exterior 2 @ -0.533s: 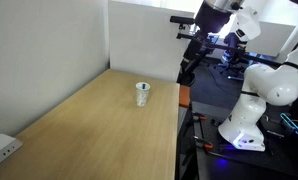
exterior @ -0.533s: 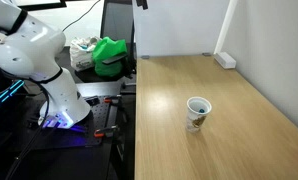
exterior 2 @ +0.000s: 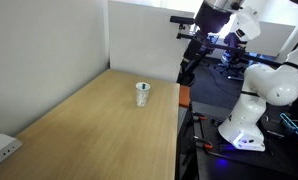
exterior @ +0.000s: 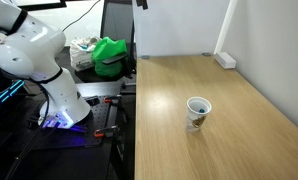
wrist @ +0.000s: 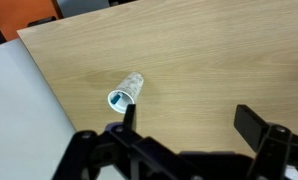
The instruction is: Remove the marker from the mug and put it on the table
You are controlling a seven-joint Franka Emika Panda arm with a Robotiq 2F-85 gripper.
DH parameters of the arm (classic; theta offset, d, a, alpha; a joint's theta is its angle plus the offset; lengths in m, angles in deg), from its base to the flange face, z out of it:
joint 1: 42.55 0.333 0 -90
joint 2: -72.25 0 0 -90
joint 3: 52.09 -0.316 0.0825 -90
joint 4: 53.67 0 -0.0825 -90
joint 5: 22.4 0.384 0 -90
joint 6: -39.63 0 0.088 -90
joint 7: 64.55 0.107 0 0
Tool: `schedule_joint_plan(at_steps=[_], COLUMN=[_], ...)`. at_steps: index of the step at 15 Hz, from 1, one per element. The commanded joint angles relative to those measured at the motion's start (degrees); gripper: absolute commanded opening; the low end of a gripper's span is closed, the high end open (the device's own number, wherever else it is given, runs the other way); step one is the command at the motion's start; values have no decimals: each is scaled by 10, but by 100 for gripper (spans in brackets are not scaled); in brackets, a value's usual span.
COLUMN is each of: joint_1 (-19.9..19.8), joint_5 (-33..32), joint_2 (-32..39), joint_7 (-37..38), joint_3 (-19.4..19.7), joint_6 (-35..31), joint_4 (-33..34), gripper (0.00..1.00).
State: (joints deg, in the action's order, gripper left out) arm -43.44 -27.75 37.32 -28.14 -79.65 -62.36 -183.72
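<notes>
The white mug [exterior: 197,112] stands upright on the light wood table [exterior: 239,120]; both show in both exterior views, the mug [exterior 2: 142,93] on the table [exterior 2: 99,135]. In the wrist view the mug [wrist: 127,90] is seen from high above, and a teal bit of the marker [wrist: 116,98] shows inside its mouth. My gripper [wrist: 189,115] is open and empty, high above the table, with its left finger over the spot beside the mug. In an exterior view the gripper [exterior 2: 185,22] hangs near the top, well above the mug.
A green object [exterior: 111,55] lies behind the dark cluttered desk beside the table. A white power strip [exterior: 225,60] sits at the table's far edge and also shows in an exterior view [exterior 2: 1,150]. The robot base [exterior: 61,100] stands beside the table. A white partition [exterior 2: 139,40] borders the table.
</notes>
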Motion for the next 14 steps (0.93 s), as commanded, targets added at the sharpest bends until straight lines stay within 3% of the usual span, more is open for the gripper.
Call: schedule_joint_plan(at_steps=[1, 14], joint_1=[22, -1], joint_5=[-18, -77], joint_2=[7, 1], joint_7=[14, -6], joint_3=[17, 121], joint_6=[-2, -56], joint_4=[2, -3], gripper=[100, 100])
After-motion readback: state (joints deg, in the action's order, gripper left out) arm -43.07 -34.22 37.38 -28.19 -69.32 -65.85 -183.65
